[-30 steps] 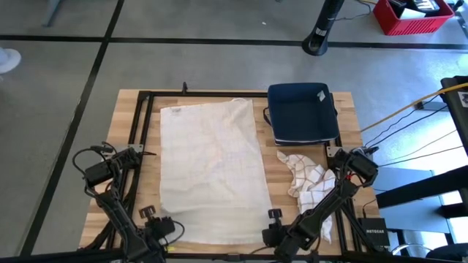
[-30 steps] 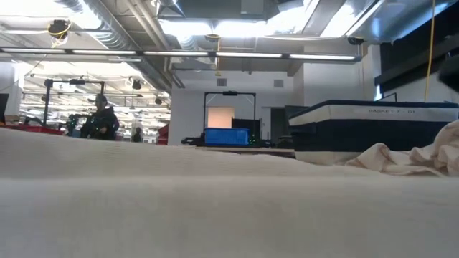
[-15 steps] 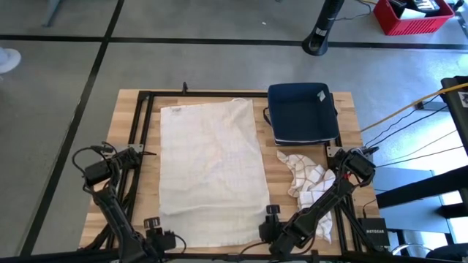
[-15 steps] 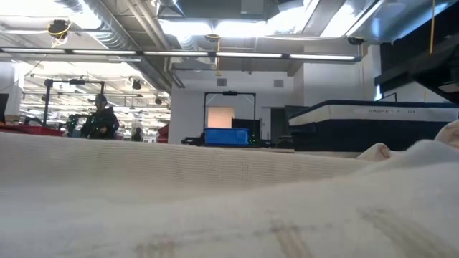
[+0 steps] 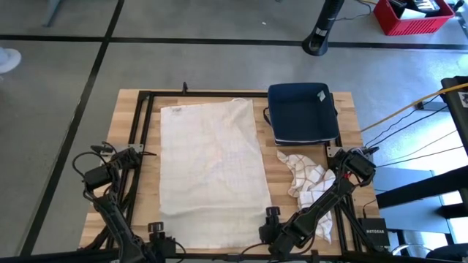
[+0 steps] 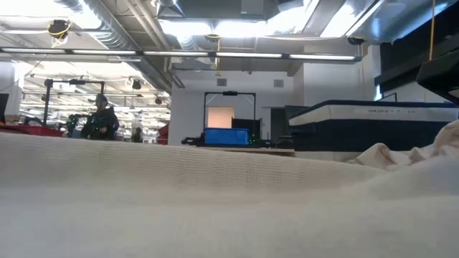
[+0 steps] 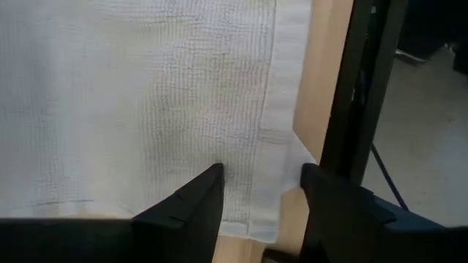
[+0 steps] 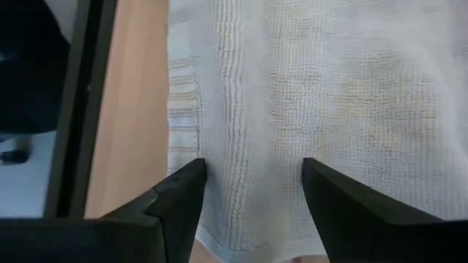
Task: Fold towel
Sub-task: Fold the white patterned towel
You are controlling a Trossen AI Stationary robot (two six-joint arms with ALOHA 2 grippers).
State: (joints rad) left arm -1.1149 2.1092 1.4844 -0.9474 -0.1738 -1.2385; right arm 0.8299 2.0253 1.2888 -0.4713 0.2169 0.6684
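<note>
Along the bottom edge of the high view, left gripper and right gripper straddle the flat white towel's near corners, fingers apart, holding nothing; next, probably pinch both corners and carry them far-edgeward.

floor: grey, black lines | ceiling lights: on | red crate

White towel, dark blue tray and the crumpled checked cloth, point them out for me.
white towel [image 5: 212, 168], high view, middle of the flat sheet
dark blue tray [image 5: 302, 111], high view, its floor
crumpled checked cloth [image 5: 307, 179], high view, middle of the heap
</note>
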